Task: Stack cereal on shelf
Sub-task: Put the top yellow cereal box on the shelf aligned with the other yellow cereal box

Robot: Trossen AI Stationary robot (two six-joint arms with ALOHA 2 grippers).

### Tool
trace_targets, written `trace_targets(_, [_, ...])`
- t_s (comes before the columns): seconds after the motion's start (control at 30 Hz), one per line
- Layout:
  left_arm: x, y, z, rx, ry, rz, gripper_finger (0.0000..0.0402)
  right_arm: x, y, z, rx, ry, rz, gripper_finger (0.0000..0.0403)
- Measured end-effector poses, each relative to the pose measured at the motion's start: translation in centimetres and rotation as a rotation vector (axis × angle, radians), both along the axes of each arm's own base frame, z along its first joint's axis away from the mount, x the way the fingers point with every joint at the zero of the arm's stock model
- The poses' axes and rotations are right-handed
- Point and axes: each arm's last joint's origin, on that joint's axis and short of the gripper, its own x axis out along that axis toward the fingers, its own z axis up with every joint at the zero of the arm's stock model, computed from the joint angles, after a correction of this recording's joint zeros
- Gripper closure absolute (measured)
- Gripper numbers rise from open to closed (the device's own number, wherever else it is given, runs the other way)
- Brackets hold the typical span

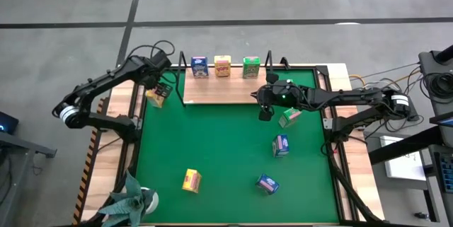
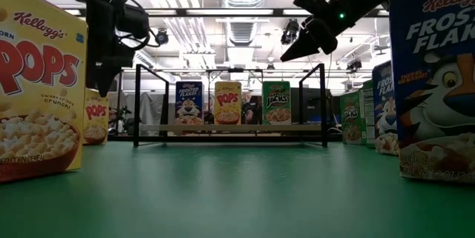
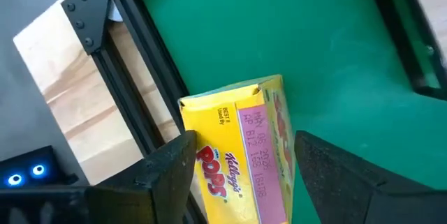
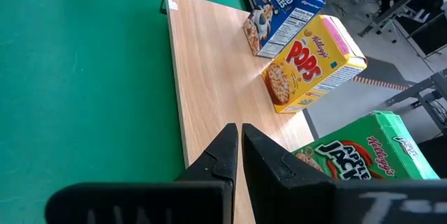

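Three cereal boxes stand along the far edge of the wooden shelf (image 1: pixel 219 91): blue (image 1: pixel 199 66), yellow (image 1: pixel 223 66) and green (image 1: pixel 250 66). A yellow box (image 3: pixel 244 147) lies at the mat's left edge (image 1: pixel 155 97). My left gripper (image 3: pixel 241 158) hangs open over it, one finger on each side (image 1: pixel 158 87). My right gripper (image 4: pixel 239 140) is shut and empty, raised over the shelf's right end (image 1: pixel 265 108). On the mat lie a green box (image 1: pixel 289 117), two blue boxes (image 1: pixel 281 144) (image 1: pixel 267 184) and a yellow box (image 1: pixel 191 180).
Black wire uprights (image 2: pixel 138 104) (image 2: pixel 323 103) stand at the shelf's ends. A potted plant (image 1: pixel 131 202) sits at the near left corner. Black frame rails (image 1: pixel 134 135) border the green mat (image 1: pixel 219 149), with wooden table strips outside them. Bare mat lies in the middle.
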Motion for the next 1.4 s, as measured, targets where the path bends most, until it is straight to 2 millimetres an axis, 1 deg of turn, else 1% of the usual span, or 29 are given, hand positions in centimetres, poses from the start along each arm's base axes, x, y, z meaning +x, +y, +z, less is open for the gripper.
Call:
trace_targets(0.17, [0.0, 0.0, 0.6, 0.014, -0.015, 0.011, 0.0175, 0.0, 0.0, 0.0, 0.005, -0.002, -0.003, 0.039])
trace_targets(0.3, [-0.1, -0.1, 0.6, 0.01, -0.011, 0.015, 0.0175, 0.0, 0.0, 0.0, 0.004, -0.002, -0.003, 0.039])
trace_targets(0.8, [-0.2, -0.2, -0.8, 0.003, 0.0, 0.012, 0.0176, 0.0, 0.0, 0.0, 0.005, -0.002, -0.003, 0.039])
trace_targets(1.07, [-0.4, -0.5, -2.1, -0.021, 0.023, 0.012, 0.0209, 0.0, 0.0, 0.0, 0.005, -0.002, -0.003, 0.039])
trace_targets(1.23, [-0.4, -0.5, -2.1, -0.022, 0.024, 0.008, 0.0228, 0.0, 0.0, 0.0, 0.005, -0.002, -0.003, 0.039])
trace_targets(1.4, [-0.4, -0.4, -1.7, -0.018, 0.023, -0.005, 0.0233, 0.0, 0.0, 0.0, 0.005, -0.002, -0.003, 0.039])
